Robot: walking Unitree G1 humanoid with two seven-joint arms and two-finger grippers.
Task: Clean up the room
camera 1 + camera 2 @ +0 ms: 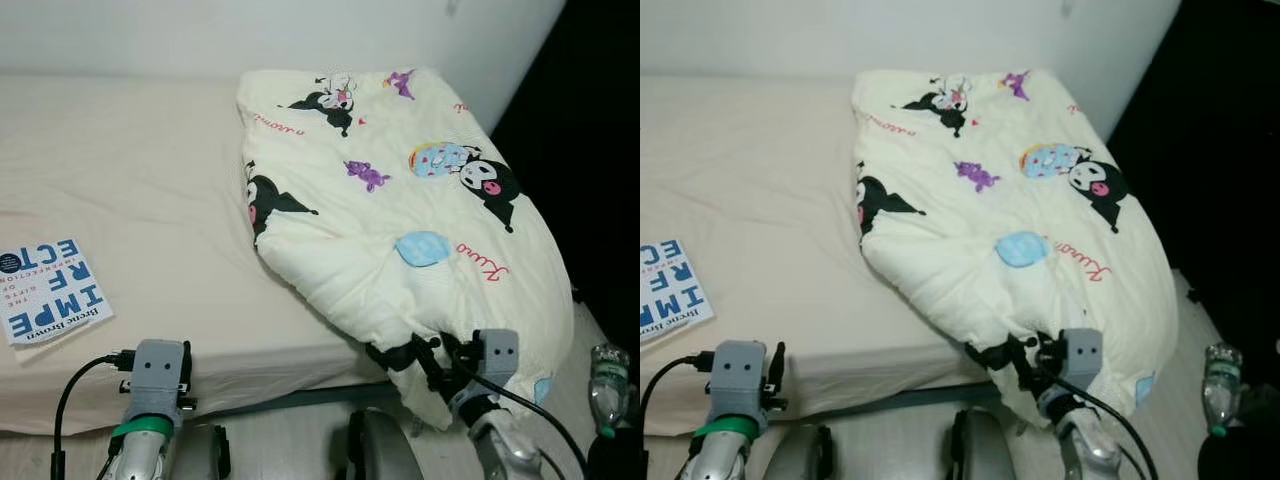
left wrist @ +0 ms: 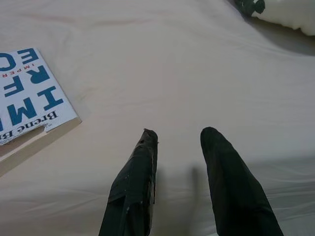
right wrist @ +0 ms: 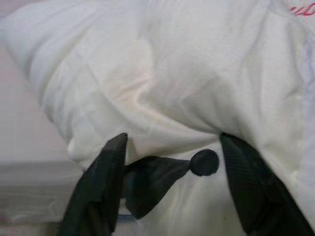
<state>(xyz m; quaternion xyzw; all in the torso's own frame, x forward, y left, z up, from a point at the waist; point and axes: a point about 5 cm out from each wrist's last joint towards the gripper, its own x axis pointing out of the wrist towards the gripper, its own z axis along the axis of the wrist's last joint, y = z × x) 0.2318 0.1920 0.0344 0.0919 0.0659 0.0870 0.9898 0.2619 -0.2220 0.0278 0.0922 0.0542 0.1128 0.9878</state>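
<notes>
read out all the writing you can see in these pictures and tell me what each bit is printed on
"THE GIFTS OF IMPERFECTION", in blue and red: cover of the book lying on the bed.
"Brené Brown": same cover, black letters along its edge.
Red cursive script on the cartoon quilt: repeated in several spots, too loopy and small to read reliably.
Round blue badge on the book's corner: too small to read.

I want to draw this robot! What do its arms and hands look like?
Silver arms. Each wrist carries a grey boxy block with a black cable looping off it. The left gripper and right gripper each have two long black fingers. The left arm has a green ring.
</notes>
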